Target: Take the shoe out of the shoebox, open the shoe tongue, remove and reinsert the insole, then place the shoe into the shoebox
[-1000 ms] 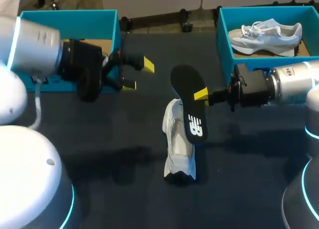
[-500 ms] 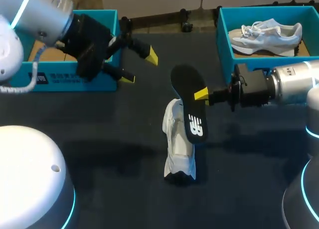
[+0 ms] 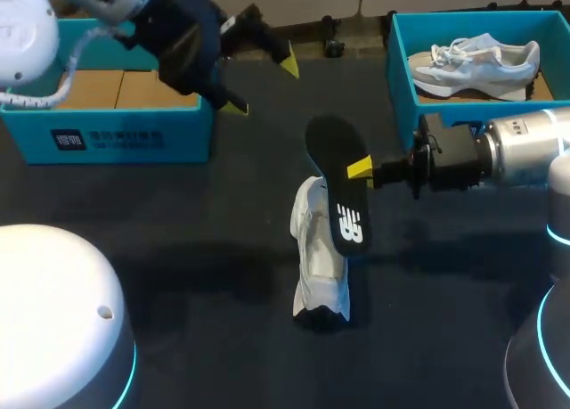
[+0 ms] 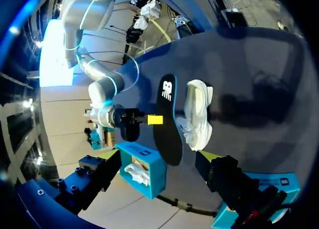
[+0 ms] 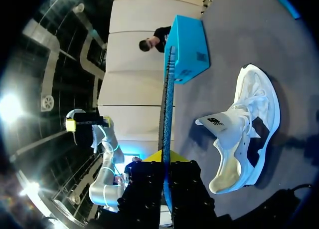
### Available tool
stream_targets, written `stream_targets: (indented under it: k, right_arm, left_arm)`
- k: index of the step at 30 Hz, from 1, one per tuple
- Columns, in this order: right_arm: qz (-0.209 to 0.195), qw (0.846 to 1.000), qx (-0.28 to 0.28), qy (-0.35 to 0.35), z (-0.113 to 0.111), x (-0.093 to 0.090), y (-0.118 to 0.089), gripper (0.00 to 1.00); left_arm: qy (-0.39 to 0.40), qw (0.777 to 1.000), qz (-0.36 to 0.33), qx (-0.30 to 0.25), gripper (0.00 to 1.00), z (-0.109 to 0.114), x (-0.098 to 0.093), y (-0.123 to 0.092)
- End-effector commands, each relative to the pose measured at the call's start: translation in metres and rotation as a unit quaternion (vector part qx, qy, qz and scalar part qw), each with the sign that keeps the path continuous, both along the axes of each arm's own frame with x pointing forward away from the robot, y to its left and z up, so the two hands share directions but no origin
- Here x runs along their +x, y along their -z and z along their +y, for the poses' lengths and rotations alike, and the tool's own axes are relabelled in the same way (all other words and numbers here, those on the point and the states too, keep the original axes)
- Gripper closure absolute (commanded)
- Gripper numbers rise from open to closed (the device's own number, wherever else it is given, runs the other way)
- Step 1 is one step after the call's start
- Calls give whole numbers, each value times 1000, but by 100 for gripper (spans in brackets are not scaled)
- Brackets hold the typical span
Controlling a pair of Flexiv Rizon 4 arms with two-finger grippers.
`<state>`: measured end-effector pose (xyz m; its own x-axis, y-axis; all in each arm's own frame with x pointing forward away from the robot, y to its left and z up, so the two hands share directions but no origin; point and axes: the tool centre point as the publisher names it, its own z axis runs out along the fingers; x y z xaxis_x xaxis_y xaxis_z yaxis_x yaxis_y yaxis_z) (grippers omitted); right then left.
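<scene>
A white shoe [image 3: 321, 266] lies on the dark table near the middle, its tongue folded open in the right wrist view [image 5: 244, 139]. Just above it hangs the black insole [image 3: 337, 186], roughly flat, with my right gripper [image 3: 361, 170] shut on its side. The right wrist view has the insole [image 5: 167, 114] edge-on between its own fingers. In the left wrist view the insole [image 4: 167, 119] and the shoe [image 4: 198, 116] lie well ahead. My left gripper [image 3: 263, 86] is open and holds nothing, up at the far side by the left shoebox [image 3: 107, 137].
The left blue shoebox shows only bare cardboard inside. A second blue box [image 3: 401, 79] at the back right holds another pale shoe [image 3: 472, 61]. Both boxes stand along the table's far edge.
My left arm has swung up and toward the far side, its open gripper going from in front of the left box to beside its far corner. Right gripper, insole and shoe have not moved.
</scene>
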<state>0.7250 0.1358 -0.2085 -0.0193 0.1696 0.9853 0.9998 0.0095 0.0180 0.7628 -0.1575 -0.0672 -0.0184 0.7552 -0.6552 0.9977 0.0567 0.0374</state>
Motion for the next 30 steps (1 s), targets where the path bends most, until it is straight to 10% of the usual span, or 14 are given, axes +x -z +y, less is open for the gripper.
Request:
stream_targets:
  k: [1,30]
  right_arm:
    - [0,1000,-1,0,2,0,1,100]
    - [0,1000,-1,0,2,0,1,100]
  left_arm:
    - [-9,998,8,57,0,-7,4,1]
    - [-13,951,89,296,0,-72,30,28]
